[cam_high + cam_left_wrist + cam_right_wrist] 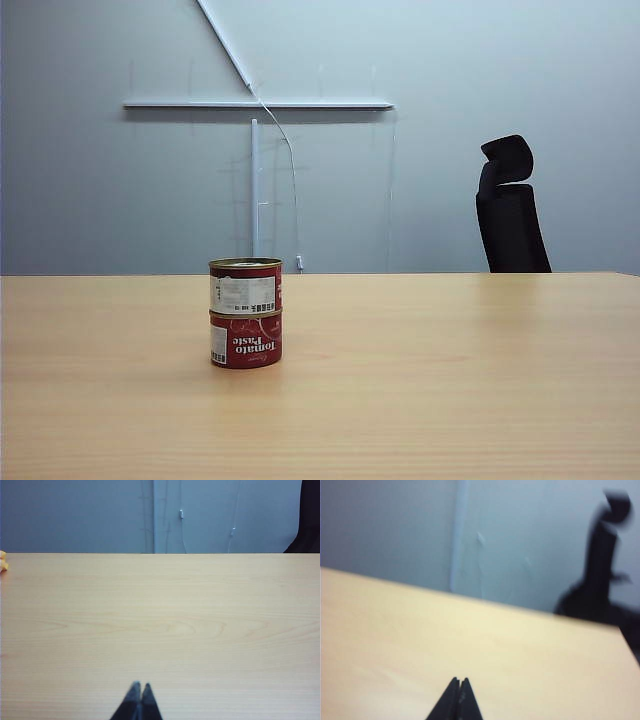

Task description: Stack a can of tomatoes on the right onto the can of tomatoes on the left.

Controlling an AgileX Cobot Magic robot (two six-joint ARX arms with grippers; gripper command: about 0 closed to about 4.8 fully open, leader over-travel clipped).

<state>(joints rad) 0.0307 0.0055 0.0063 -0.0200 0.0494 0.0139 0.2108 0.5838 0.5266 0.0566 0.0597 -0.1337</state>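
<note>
Two red tomato paste cans stand stacked left of the table's middle in the exterior view: the upper can (pixel 245 286) sits squarely on the lower can (pixel 246 340). No arm or gripper shows in that view. My left gripper (pixel 140 686) is shut with nothing in it, over bare wood. My right gripper (pixel 459 680) is shut too and holds nothing, above the tabletop in a blurred picture. Neither wrist view shows a can.
The wooden table (pixel 450 380) runs the full width, its far edge against a grey wall. A black office chair (pixel 510 210) stands behind the table at the right. A small yellow thing (pixel 3 561) lies at the table's far edge in the left wrist view.
</note>
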